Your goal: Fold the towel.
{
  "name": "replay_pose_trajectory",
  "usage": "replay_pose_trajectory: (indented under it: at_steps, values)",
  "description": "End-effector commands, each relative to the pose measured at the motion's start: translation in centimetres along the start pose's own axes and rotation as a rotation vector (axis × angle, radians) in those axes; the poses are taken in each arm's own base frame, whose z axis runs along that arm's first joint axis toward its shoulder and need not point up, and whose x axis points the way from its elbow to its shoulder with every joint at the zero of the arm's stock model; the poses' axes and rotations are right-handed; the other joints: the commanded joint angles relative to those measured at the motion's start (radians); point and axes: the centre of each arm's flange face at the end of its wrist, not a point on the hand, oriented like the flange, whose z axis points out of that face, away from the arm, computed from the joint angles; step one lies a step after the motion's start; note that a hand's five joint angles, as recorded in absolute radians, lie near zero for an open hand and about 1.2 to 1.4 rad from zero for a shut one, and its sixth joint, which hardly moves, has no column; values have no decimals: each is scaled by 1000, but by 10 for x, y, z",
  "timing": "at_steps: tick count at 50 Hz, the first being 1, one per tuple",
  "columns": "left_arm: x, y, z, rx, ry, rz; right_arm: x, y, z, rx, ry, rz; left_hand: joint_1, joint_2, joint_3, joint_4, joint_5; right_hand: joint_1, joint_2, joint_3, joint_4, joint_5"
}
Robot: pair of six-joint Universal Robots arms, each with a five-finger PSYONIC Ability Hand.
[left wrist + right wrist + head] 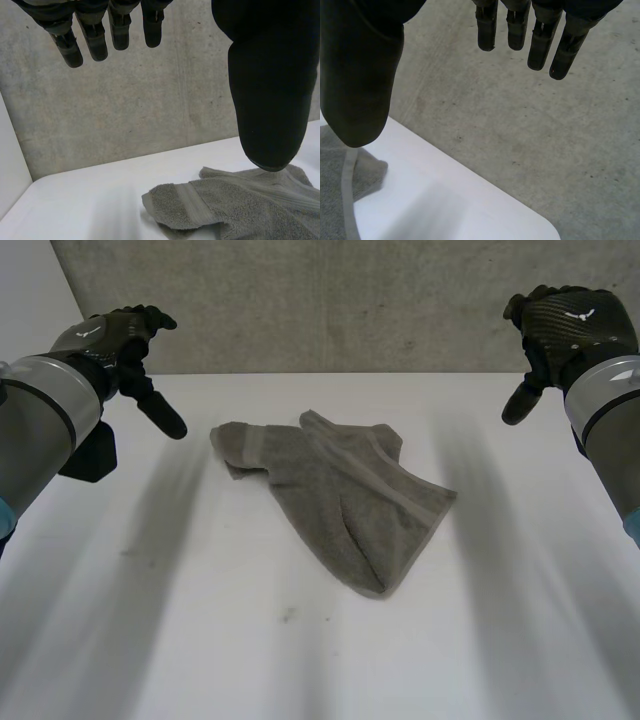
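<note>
Nearest us, the white table lies bare in front of the towel, which we judge leaves room enough to spread and fold it. The towel, grey and rumpled, lies in a loose heap at mid-table, partly doubled over itself. One banded end points toward the left arm's side and a rounded fold points toward us. It is no tidy fold, so we take the task as barely begun. To either side of the towel, well apart from it, the left hand and the right hand hover above the table. Each has its fingers straight and its thumb spread wide, holding nothing, likely poised to come down on the towel's two ends. Behind the towel stands a grey concrete wall.
</note>
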Motion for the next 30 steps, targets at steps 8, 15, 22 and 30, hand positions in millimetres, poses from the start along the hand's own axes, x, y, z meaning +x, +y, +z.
replay_pose_trajectory:
  at_steps: [8, 15, 22, 30]
  values:
    - [5, 39, 55, 32, 96, -3, -46, 60, -8, -183, -358, -342, 38, 45, 43, 45, 4, -57, -75, -73, -86, -63]
    - [6, 91, 108, -32, 190, 51, -62, 89, -9, -240, -462, -344, 64, 71, 69, 71, 30, -57, -75, -73, -86, -63]
    - [6, 136, 141, -59, 224, 173, -77, 129, -7, -253, -528, -335, 64, 71, 69, 71, 30, -57, -75, -73, -86, -63]
    - [4, 181, 174, -23, 231, 342, -81, 147, -10, -245, -523, -328, 173, 180, 178, 180, 139, -57, -75, -73, -86, -63]
